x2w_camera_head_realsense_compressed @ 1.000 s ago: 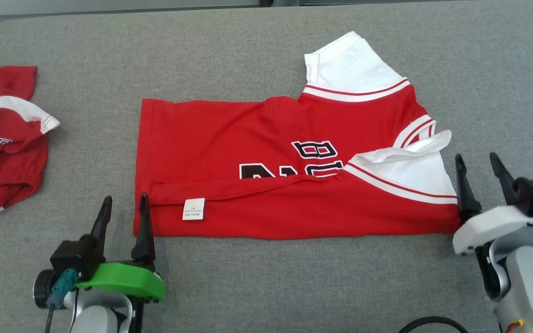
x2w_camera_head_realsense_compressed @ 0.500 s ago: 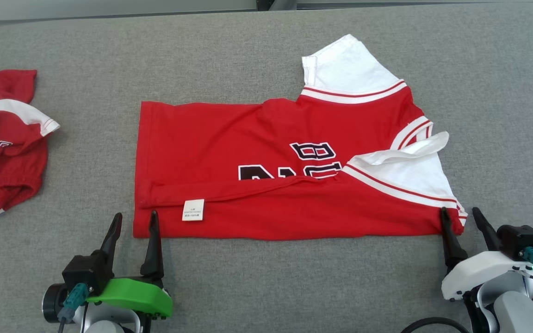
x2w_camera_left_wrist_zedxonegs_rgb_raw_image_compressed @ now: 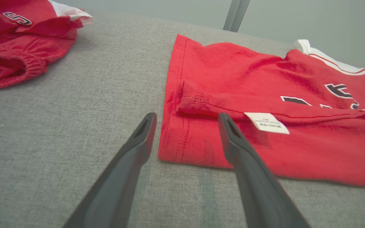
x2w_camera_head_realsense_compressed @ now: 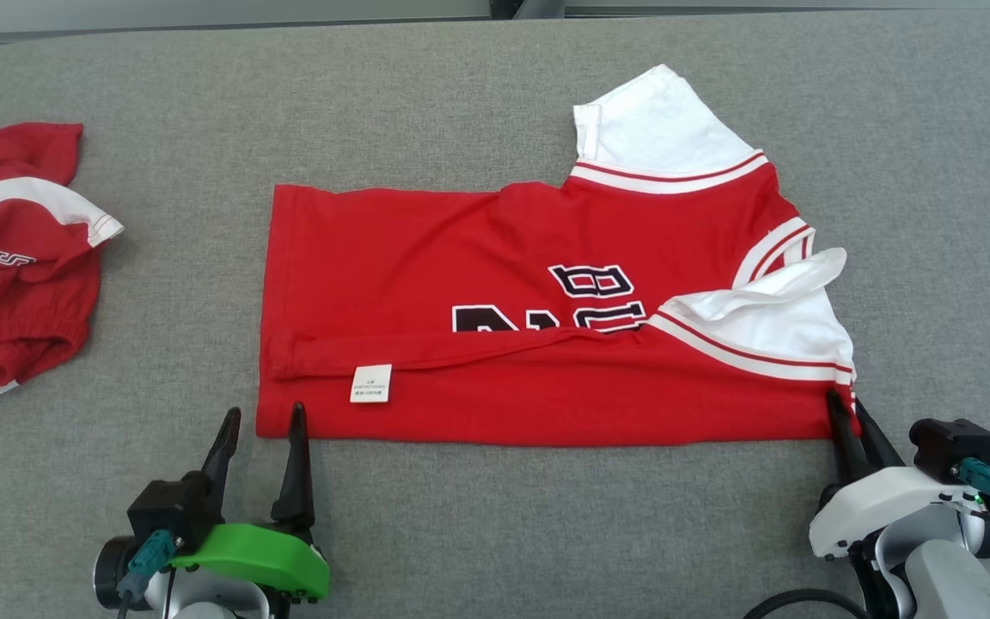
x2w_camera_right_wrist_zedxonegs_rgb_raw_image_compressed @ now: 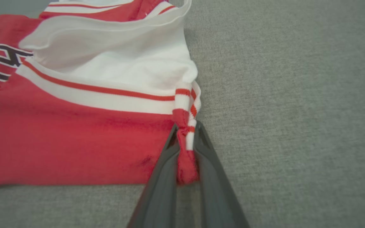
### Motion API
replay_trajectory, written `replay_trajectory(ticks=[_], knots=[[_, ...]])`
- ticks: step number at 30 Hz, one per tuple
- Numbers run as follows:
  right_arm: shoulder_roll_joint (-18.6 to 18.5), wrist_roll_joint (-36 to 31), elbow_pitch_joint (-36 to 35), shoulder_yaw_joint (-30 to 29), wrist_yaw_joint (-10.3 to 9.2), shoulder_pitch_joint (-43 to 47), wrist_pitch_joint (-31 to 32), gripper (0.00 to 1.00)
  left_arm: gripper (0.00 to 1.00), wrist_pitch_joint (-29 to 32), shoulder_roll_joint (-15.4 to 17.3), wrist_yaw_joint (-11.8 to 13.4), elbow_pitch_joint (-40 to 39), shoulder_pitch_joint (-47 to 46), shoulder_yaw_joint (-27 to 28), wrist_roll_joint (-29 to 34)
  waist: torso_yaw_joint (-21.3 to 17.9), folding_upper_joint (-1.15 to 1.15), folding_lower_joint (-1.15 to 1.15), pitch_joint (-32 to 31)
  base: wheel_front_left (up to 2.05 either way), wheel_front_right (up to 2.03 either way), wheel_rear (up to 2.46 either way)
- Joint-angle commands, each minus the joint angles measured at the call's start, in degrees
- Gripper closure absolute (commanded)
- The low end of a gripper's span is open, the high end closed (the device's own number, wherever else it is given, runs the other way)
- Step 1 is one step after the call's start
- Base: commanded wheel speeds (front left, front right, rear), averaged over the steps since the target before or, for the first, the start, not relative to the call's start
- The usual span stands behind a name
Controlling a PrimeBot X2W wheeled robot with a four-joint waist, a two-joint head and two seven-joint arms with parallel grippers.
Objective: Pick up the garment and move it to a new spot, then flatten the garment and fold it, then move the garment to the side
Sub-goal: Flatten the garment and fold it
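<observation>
Red garment (x2w_camera_head_realsense_compressed: 426,258), white label (x2w_camera_head_realsense_compressed: 371,383), print illegible

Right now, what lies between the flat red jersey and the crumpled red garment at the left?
Between jersey and crumpled garment: bare grey surface, in head view.
</observation>
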Motion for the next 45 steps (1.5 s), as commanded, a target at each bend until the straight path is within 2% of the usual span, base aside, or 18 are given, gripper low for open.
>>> replay_trajectory(ticks=[1, 16, 17, 18, 19, 20, 28, 36, 45], knots=[[-0.46, -0.2, 0.07, -0.2, -0.17, 0.3, 0.32, 1.0, 0.0, 0.04, 0.24, -0.22, 0.67, 0.33, -0.03, -0.5, -0.1, 0.01, 0.0, 0.08, 0.0, 0.0, 0.0], [-0.21, 0.17, -2.66, 1.25, -0.14, -1.24, 0.26, 1.0, 0.0, 0.06, 0.26, 0.35, 8.08, -3.26, -1.05, -3.97, -1.97, 0.01, 0.0, 2.21, 0.0, 0.0, 0.0], [-0.21, 0.16, -2.7, 1.33, -0.14, -1.3, 0.26, 1.0, 0.11, 0.07, 0.24, 0.36, 8.41, -3.44, -1.08, -4.22, -2.03, 0.01, 0.0, 2.32, 0.0, 0.0, 0.0], [-0.2, 0.18, -2.76, 1.36, -0.14, -1.39, 0.26, 1.0, 0.53, 0.08, 0.22, 0.36, 8.63, -3.65, -1.06, -4.37, -2.07, 0.01, 0.0, 2.43, 0.0, 0.0, 0.0], [-0.21, 0.17, -2.88, 1.39, -0.14, -1.47, 0.26, 1.0, 0.86, 0.08, 0.22, 0.23, 8.68, -3.79, -1.03, -4.7, -2.08, 0.01, 0.0, 2.53, 0.0, 0.0, 0.0], [-0.2, 0.16, -2.99, 1.39, -0.14, -1.51, 0.26, 1.0, 1.0, 0.08, 0.22, -0.04, 8.73, -3.86, -1.34, -4.37, -2.07, 0.01, 0.0, 2.6, 0.0, 0.0, 0.0], [0.3, 0.57, -2.78, 0.57, -0.14, -0.31, 0.19, 1.0, 1.0, 0.05, 0.26, -1.77, 4.69, -2.33, -1.06, -3.67, -1.6, 0.01, 0.0, 0.2, 0.0, 0.0, 0.0], [1.51, 0.61, -1.26, -0.25, -0.14, 3.47, 0.15, 1.0, 1.0, 0.04, 0.26, -2.59, 1.84, 3.85, 1.36, -3.43, -1.79, 0.01, 0.0, -10.62, 0.0, 0.0, 0.0], [1.36, 1.46, -2.59, -0.55, -0.15, 3.68, 0.14, 1.0, 1.0, 0.03, 0.26, -2.76, 0.31, 5.6, 3.22, -3.11, -2.54, 0.01, 0.0, -16.36, 0.0, 0.0, 0.0]])
